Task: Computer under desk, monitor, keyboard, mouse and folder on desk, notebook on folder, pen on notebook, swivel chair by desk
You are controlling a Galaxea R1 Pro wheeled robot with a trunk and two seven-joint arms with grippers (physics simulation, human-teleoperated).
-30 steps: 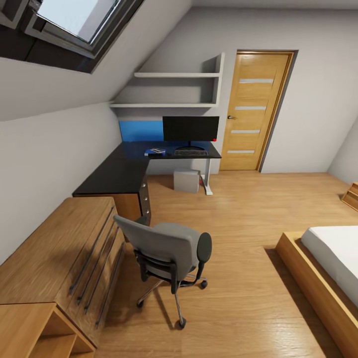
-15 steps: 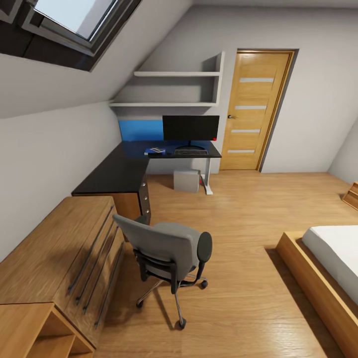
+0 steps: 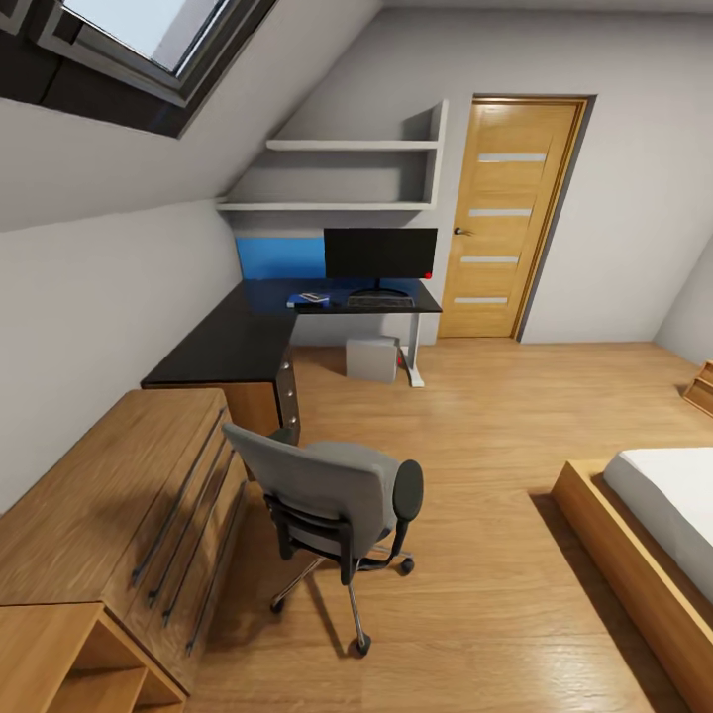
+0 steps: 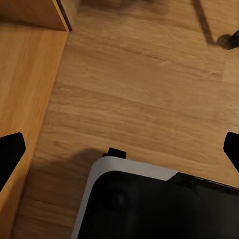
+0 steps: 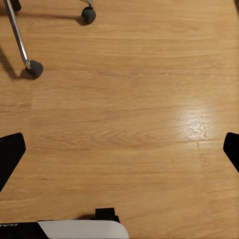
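With both grippers' fingertips spread and empty over the wooden floor (image 5: 129, 114), the head view has crept slightly nearer the grey padded swivel chair (image 3: 332, 500) and the long glossy black L-shaped desk (image 3: 233, 342), so the robot is judged only approaching.

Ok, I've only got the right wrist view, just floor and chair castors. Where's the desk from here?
Observer: In the head view, the desk runs along the left wall, beyond the swivel chair.
Operator: Is the monitor on it?
Observer: Yes, the monitor stands at the far end, near the door.
Operator: And the keyboard?
Observer: The keyboard lies on the desk just in front of the monitor.
Operator: The folder?
Observer: A small blue flat thing, likely the folder, lies on the desk left of the keyboard.
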